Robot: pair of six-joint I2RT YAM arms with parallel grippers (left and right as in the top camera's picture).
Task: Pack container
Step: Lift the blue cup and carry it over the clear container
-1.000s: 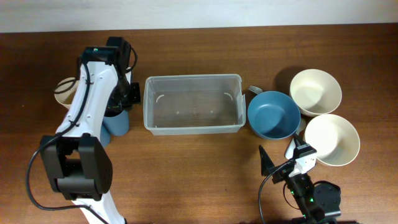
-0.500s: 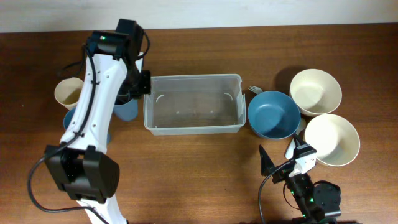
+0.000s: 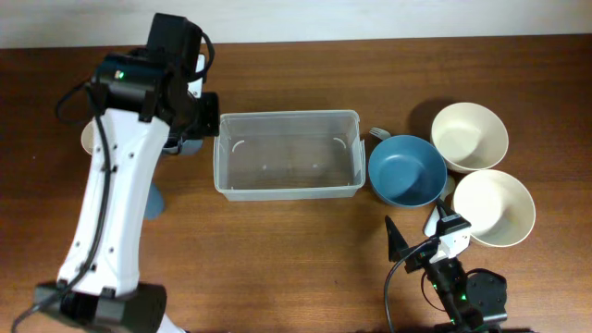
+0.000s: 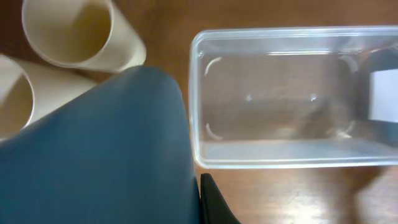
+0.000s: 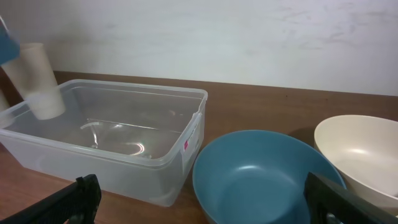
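The clear plastic container (image 3: 287,154) stands open and empty mid-table; it also shows in the left wrist view (image 4: 286,93) and the right wrist view (image 5: 106,134). My left gripper (image 3: 190,141) is shut on a blue cup (image 4: 93,155) and holds it above the table just left of the container's left end. Only one finger (image 4: 211,202) shows beside the cup. My right gripper (image 5: 211,199) is open and empty, low at the table's front (image 3: 435,248), facing the container and a blue bowl (image 5: 261,180).
The blue bowl (image 3: 407,171) sits right of the container, with two cream bowls (image 3: 469,136) (image 3: 493,206) beyond it. Two cream cups (image 4: 74,31) (image 4: 12,93) stand left of the container. Another blue cup (image 3: 155,200) is partly hidden under my left arm.
My left arm has risen and swung toward the table's back, carrying the blue cup to the container's left end. The right arm has not moved.
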